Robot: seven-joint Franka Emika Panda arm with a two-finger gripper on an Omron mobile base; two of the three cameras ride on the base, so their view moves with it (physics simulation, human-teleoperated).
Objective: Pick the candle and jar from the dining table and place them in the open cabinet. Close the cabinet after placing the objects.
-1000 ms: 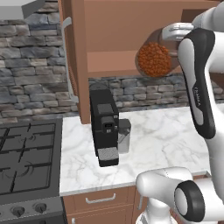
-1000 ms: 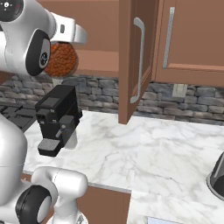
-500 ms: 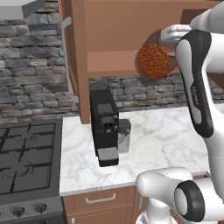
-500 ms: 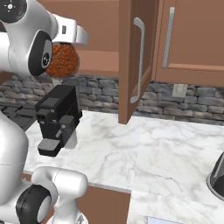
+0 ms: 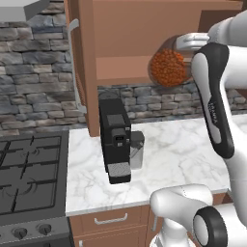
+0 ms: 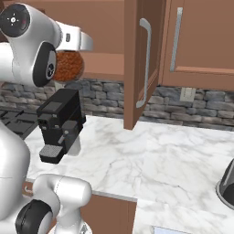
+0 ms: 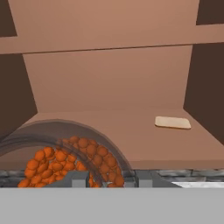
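The jar (image 5: 168, 67), clear glass full of reddish-brown granules, hangs in the air at the front of the open cabinet's shelf (image 5: 123, 79), above the counter. My gripper (image 5: 189, 42) is shut on it from the right; in the hand view the jar (image 7: 74, 159) fills the lower left between the fingertips. The right base view has the jar (image 6: 68, 66) beside my arm. The candle (image 7: 173, 123), a small tan piece, lies on the cabinet shelf (image 7: 109, 131) to the right. The cabinet doors (image 5: 79, 62) (image 6: 141, 59) stand open. The dining table is out of view.
A black coffee machine (image 5: 116, 140) stands on the marble counter (image 5: 178, 149) under the cabinet. A stove (image 5: 29, 178) lies at the left. A closed cabinet door (image 6: 201, 41) hangs to the right, and a dark vessel (image 6: 226, 183) sits at the counter's far right.
The jar, in my gripper, has crept slightly lower and closer to the cabinet shelf. The rest of the scene is unchanged.
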